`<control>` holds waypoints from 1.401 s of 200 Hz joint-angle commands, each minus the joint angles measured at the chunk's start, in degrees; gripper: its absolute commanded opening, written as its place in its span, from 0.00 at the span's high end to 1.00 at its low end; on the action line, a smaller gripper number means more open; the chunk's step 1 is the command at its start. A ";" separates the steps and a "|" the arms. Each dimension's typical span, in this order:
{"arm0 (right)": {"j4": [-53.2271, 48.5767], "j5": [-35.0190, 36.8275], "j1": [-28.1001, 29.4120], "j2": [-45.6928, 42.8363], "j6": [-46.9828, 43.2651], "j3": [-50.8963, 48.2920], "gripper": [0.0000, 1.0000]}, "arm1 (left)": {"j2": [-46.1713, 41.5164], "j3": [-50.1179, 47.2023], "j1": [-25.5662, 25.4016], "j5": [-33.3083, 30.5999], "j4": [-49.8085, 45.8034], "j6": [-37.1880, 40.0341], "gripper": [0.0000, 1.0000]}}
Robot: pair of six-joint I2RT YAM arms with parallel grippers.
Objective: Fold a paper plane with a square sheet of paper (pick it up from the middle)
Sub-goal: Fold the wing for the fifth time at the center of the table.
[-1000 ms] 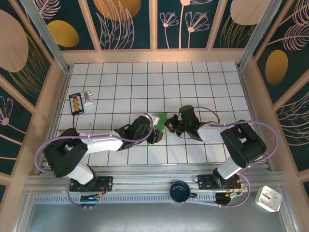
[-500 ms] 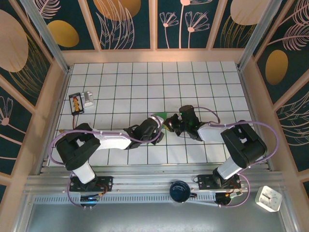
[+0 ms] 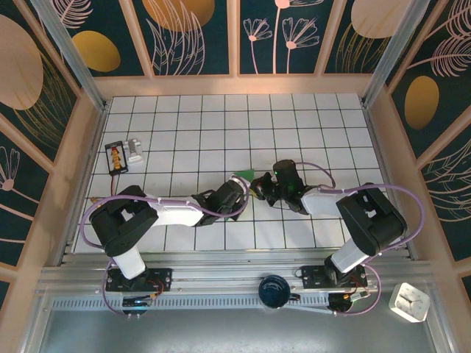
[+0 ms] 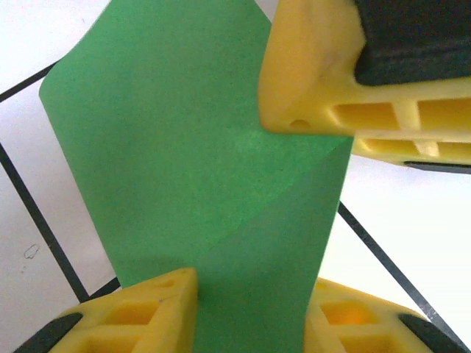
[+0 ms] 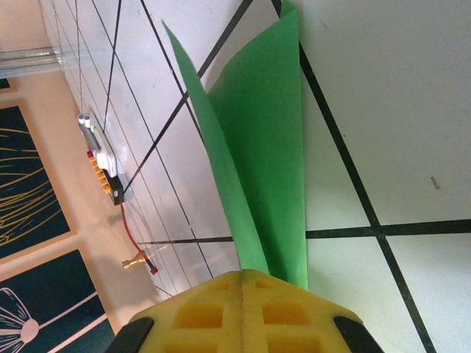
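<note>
Left end effector (image 4: pixel 250 323) nearer green paper (image 4: pixel 184 147)

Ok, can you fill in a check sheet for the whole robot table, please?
Surface: white tiled table, black grid lines.
Job's things: green sheet of paper, folded, held between both arms.
Clutter: small black and yellow box at the left; dark round thing on the front rail.
End effectors: right end effector shut on the paper; left end effector open, fingers either side of it.
Cables: purple cables loop along both arms.
Surroundings: dark panels with leaf patterns.
</note>
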 commanded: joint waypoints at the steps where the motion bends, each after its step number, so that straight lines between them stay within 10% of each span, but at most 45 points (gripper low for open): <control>1: 1.23 -0.31 0.28 0.80 0.44 0.10 1.00 | -0.07 0.54 -0.27 -0.51 -1.70 -0.12 0.68; 189: 1.61 0.32 -0.07 0.07 0.37 -0.82 0.99 | -2.46 -2.56 -0.26 0.08 1.43 -4.38 0.93; 280: -6.59 4.06 -3.97 -9.20 -6.12 -1.88 0.77 | -4.87 -7.23 0.27 4.34 9.40 -5.27 1.00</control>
